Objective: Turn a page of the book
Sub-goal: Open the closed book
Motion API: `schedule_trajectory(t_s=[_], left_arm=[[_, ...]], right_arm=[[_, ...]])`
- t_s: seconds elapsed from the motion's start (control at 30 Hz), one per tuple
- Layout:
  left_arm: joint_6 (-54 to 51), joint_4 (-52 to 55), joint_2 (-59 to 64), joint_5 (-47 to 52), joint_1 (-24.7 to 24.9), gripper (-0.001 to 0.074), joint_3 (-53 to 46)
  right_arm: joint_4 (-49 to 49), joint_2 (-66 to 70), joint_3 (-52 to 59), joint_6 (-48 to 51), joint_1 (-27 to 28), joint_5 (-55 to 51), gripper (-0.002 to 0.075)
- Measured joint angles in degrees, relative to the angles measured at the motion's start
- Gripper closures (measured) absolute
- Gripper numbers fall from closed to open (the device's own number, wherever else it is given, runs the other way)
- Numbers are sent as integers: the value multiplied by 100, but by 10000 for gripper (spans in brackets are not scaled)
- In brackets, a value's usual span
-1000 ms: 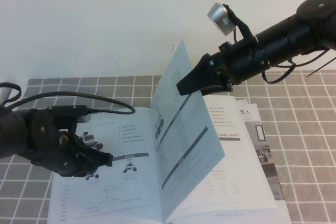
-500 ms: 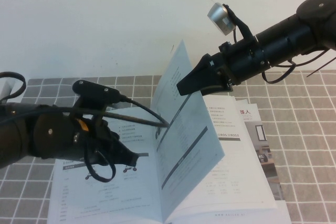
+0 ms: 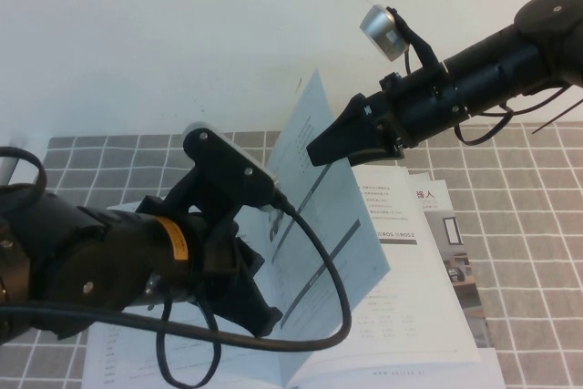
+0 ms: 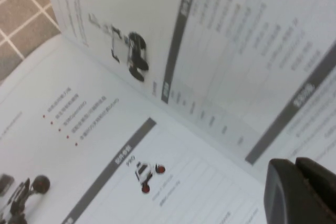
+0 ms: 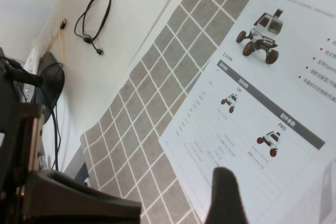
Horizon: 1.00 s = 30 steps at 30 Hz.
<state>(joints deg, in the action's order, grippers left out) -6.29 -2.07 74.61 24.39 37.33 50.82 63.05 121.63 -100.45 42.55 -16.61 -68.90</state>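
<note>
Right hand (image 3: 321,150) pinches one raised page (image 3: 319,225); left hand (image 3: 264,316) above one book (image 3: 410,334)

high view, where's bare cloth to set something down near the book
Bare checked cloth lies right of the brochure, and behind the left arm near the wall. The book middle is crowded: right tool at the raised page, left tool beside it.

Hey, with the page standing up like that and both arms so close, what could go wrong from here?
The thin glossy white page stands nearly upright, pinched at its top edge by the right gripper; a strong pull might crease or tear it. The left gripper is raised high over the large white softcover book, and may buckle the sheet if it swings into it. If released early, the page could fall back rightward.
</note>
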Motion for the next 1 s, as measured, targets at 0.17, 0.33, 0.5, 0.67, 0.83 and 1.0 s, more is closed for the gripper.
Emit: schedule_trajectory(t_s=[0.17, 0.33, 0.5, 0.67, 0.83, 1.0], left_arm=[[51, 169, -10, 270, 57, 738, 0], [51, 285, -133, 345, 199, 738, 0], [51, 415, -512, 605, 611, 738, 0], [51, 439, -861, 791, 993, 738, 0], [51, 406, -1022, 804, 1471, 738, 0], [-33, 395, -963, 665, 2041, 738, 0]], right_arm=[[0, 0, 0, 13, 0, 0, 279], [0, 0, 0, 17, 0, 0, 279], [0, 0, 0, 17, 0, 0, 279], [0, 0, 0, 17, 0, 0, 279], [0, 0, 0, 26, 0, 0, 279], [0, 0, 0, 26, 0, 0, 279]])
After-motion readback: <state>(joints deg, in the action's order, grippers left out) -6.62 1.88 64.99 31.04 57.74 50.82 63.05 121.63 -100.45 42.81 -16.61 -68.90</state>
